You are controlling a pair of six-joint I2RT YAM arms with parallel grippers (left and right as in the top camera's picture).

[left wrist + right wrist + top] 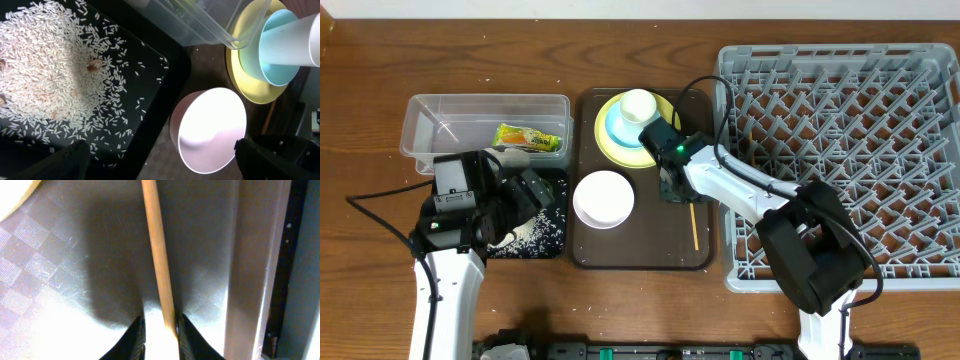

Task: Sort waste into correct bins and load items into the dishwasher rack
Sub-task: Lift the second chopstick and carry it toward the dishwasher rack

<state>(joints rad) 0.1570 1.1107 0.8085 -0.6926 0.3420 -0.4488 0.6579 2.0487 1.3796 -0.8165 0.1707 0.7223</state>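
Brown wood-grain table (pixel 360 120), evenly lit, glare on dark tray (pixel 650 250)

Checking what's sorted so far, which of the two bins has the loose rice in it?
The shallow black rectangular tray, scattered with white rice grains. The clear plastic tub behind it holds only the green-yellow-orange snack wrapper.

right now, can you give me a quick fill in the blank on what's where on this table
1. The loose rice lies in the ____ tray.
2. The snack wrapper sits inside the clear ____.
3. The right gripper has its jaws on either side of a wooden ____.
4. The small white cup stands in the light ____ bowl on the yellow plate.

Missing words: black; tub; chopstick; blue
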